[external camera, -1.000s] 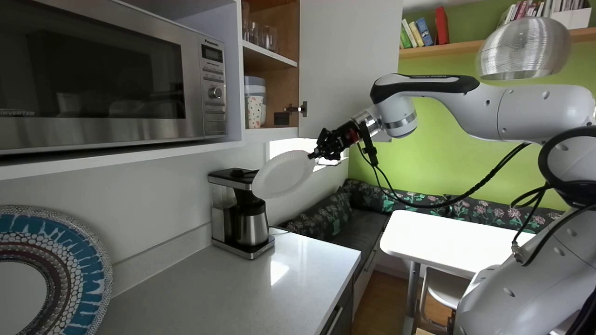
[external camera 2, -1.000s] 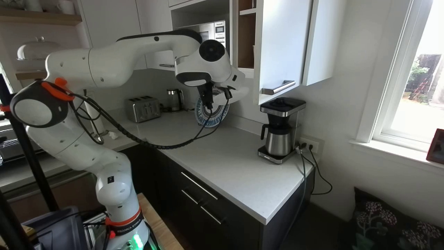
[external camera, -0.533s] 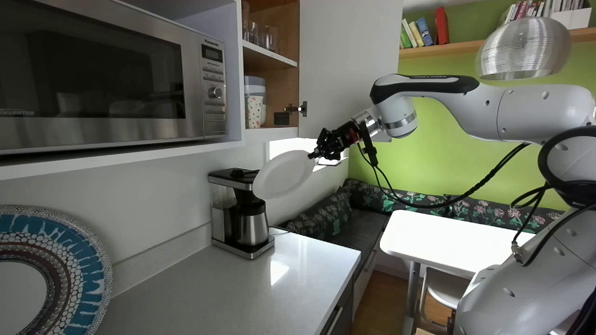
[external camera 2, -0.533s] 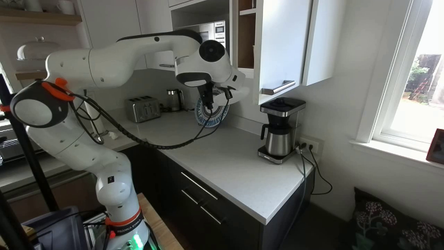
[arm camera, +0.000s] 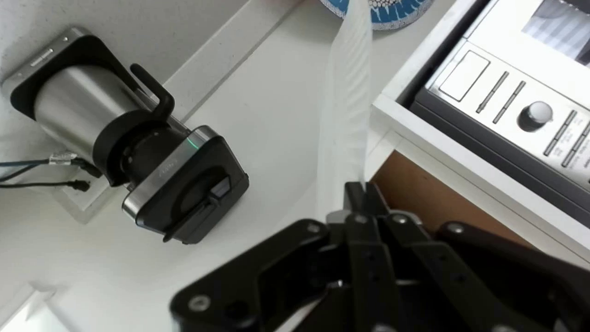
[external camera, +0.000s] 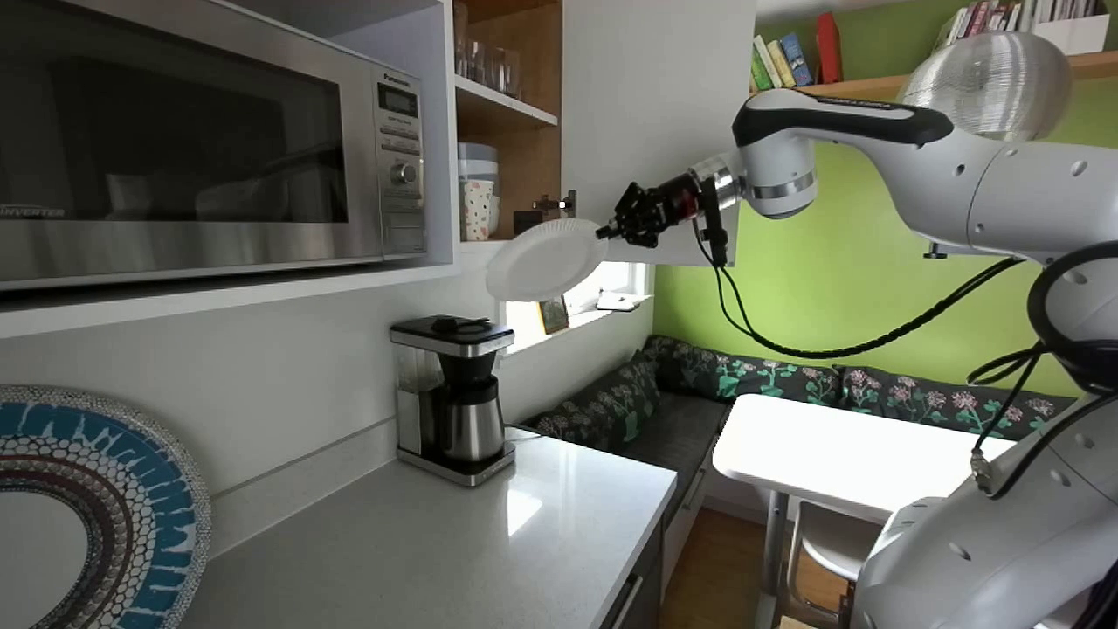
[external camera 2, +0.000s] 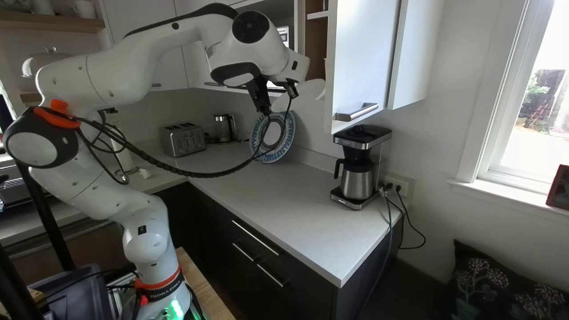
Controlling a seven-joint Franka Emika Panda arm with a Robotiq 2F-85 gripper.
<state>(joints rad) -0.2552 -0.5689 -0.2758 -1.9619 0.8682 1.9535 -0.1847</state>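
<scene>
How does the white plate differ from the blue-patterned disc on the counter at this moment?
The white plate is plain with a ridged rim; the patterned disc has blue, brown and white bands around a pale centre. The white plate hangs in the air, its edge gripped by the pincer; the patterned disc stands on the counter, clear of the pincer. Both have rounded outlines.

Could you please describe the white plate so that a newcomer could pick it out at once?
Start at the robot arm and follow it to the black gripper at its end. Pinched there by its edge, in mid-air, is the white plate; unlike the blue-patterned disc standing on the counter, it is plain, with a ridged rim.
</scene>
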